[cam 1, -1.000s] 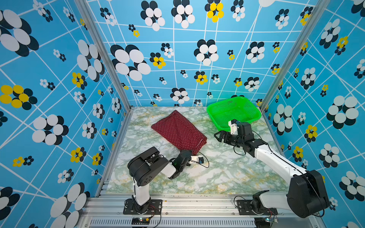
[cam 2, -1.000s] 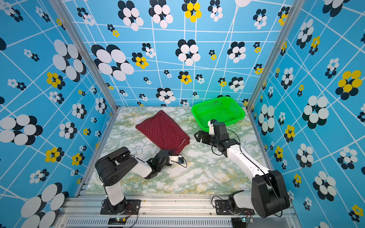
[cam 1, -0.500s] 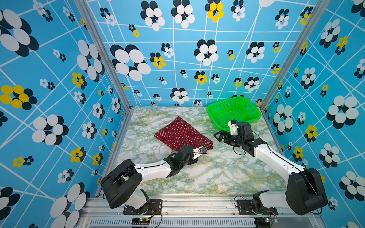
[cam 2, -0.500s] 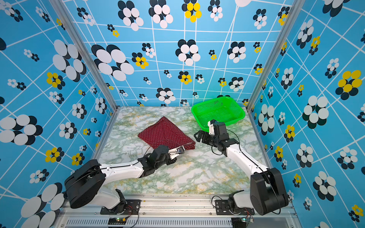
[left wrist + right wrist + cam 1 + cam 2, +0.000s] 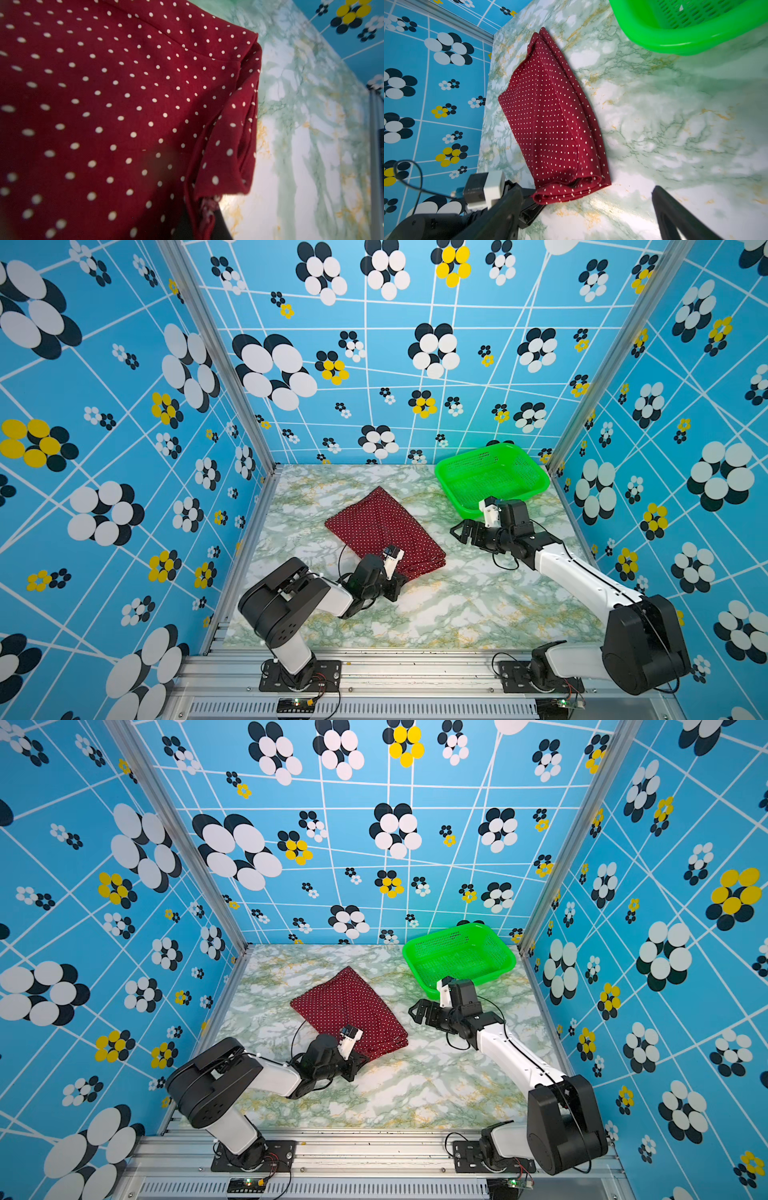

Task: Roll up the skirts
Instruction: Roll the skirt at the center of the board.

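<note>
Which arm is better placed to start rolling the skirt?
Left. The left pincer is shut on the skirt at its near corner; the right pincer hangs open by the green basket, touching no fabric.

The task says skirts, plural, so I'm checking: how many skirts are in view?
1. The skirt lies folded on the table, beside the green basket, its near corner pinched by the left gripper. No other shows, though the folds could hide one.
</note>
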{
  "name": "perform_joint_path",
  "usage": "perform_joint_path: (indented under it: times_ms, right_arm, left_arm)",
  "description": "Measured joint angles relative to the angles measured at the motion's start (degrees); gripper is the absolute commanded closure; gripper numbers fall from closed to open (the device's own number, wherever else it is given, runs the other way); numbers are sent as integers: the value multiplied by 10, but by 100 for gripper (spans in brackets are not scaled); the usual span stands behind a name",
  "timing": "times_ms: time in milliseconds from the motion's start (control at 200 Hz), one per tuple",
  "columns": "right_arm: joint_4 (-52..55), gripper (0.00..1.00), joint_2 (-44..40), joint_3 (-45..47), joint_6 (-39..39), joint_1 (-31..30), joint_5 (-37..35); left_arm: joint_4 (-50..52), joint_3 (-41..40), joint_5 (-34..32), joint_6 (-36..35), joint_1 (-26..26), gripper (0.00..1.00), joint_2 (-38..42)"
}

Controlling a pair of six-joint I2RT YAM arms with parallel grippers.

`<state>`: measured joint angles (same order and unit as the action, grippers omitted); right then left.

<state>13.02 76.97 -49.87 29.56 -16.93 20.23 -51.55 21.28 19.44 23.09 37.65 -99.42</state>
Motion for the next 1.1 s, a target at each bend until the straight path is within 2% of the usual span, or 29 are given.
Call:
perform_joint_path:
  times_ms: [115,235,435,655,884,1099]
  right_arm:
    - [15,1,-17,0,-5,0,0]
    - [9,1,-31,19,-5,-1,7]
    - [-53,1,-20,100,25,-41,24]
    - [-198,1,56,143,92,-90,49]
    - [-359,2,174,136,157,-105,71]
    - [-422,4,233,101,182,-122,75]
  left_arm:
    - [-196,-30,59,98,-48,100,-80]
    - [-293,-31,97,165,-83,100,-126]
    - [-323,-31,115,215,-99,100,-142]
    - [-374,-31,136,263,-121,100,-172]
    - [-402,-31,136,289,-133,100,-188]
    - [-424,-25,136,310,-148,100,-202]
